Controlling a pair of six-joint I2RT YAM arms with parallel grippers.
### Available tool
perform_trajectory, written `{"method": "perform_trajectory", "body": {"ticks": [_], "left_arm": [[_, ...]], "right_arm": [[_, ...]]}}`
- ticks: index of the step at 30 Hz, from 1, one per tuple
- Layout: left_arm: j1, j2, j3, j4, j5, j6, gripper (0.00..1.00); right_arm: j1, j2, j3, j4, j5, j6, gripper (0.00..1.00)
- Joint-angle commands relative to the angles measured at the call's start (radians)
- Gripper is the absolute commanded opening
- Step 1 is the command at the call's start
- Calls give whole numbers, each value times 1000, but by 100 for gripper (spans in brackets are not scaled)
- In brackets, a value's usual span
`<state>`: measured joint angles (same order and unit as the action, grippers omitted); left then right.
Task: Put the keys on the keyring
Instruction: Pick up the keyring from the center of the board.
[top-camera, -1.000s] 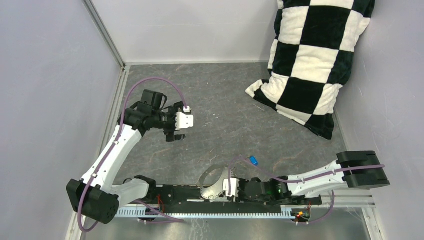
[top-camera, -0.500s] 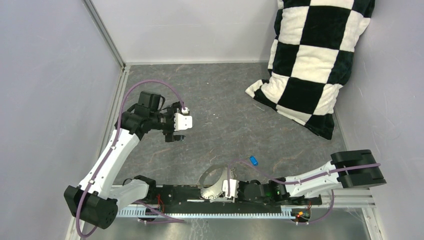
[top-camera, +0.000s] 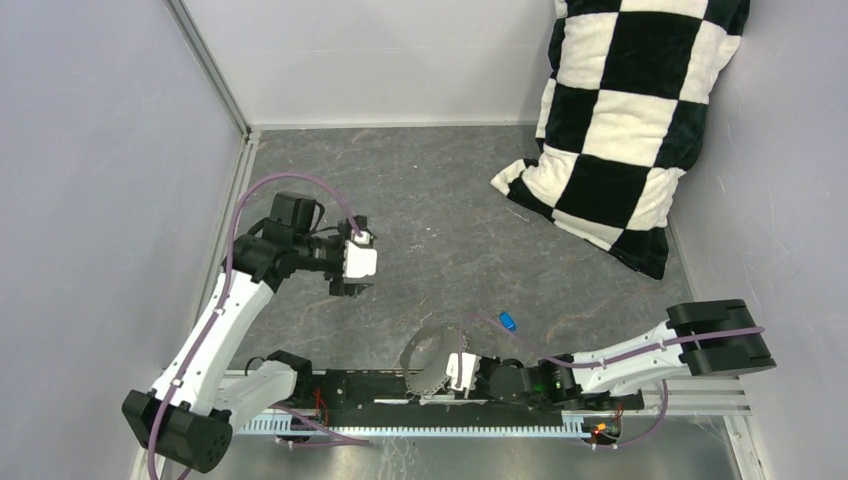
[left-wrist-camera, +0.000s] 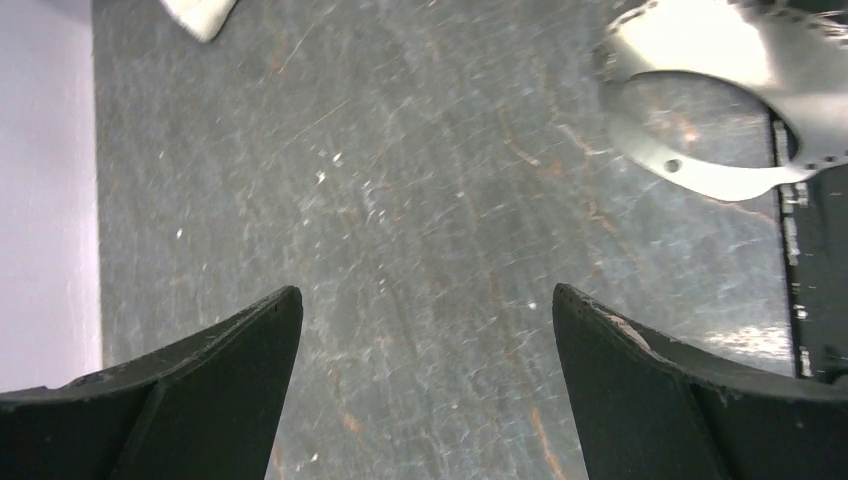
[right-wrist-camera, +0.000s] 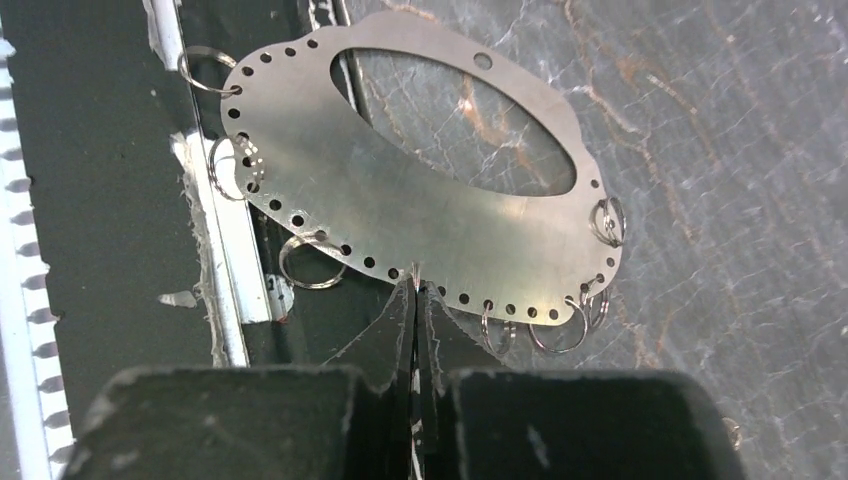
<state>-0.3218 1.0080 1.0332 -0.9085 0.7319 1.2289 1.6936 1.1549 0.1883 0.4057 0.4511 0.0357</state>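
At the near edge of the counter (top-camera: 430, 220), at about 6 o'clock in the overhead view, the right tool (right-wrist-camera: 415, 300) has its two fingers pressed together. They are clamped on the near rim of the keyring (right-wrist-camera: 330, 190). This is a flat, silvery metal plate with a large oval opening and a row of small holes along its border.

Several small split rings (right-wrist-camera: 312, 260) hang from those holes. Some sit on the plate's 6 o'clock side and a cluster sits around its 2 o'clock side. The plate's 6 o'clock part lies over the black base rail (top-camera: 350, 390) and the rest lies over the grey, scratched counter. The views do not show whether the plate rests flat or is raised.

The blue key (top-camera: 508, 321) lies on the counter near the plate, at about 2 o'clock from it. It is apart from the plate and from both tools.

Farther out, at about 10 o'clock from the plate, the left tool (left-wrist-camera: 425, 295) hangs over bare counter. Its fingers are spread wide with nothing between them. Its wrist camera shows the plate at the 1 o'clock corner of its view.

At the far 1 o'clock corner of the counter, a black-and-white checkered pillow (top-camera: 630, 120) leans against the wall.
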Motion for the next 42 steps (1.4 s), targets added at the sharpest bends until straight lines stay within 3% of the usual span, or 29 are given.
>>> {"method": "perform_trajectory", "body": {"ticks": [1, 7, 13, 15, 21, 30, 34, 42], "left_arm": [[-7, -59, -49, -91, 206, 162, 100], [-76, -73, -89, -75, 336, 9, 100], [-121, -107, -110, -74, 371, -81, 99], [-122, -117, -109, -67, 375, -128, 93], [-122, -159, -89, -66, 357, -166, 60], [-122, -201, -95, -94, 350, -120, 52], [-123, -189, -94, -97, 373, -112, 42], [-123, -170, -112, -98, 383, -105, 37]], "right_arm": [[-2, -60, 73, 5, 48, -81, 0], [-76, -110, 217, -39, -39, -203, 0], [-162, -43, 480, -175, -191, -307, 0], [-187, -9, 556, -224, -249, -320, 0], [-247, 61, 714, -365, -330, -321, 0], [-277, 71, 782, -470, -337, -313, 0], [-285, 91, 821, -517, -325, -305, 0], [-288, 112, 871, -546, -325, -258, 0]]}}
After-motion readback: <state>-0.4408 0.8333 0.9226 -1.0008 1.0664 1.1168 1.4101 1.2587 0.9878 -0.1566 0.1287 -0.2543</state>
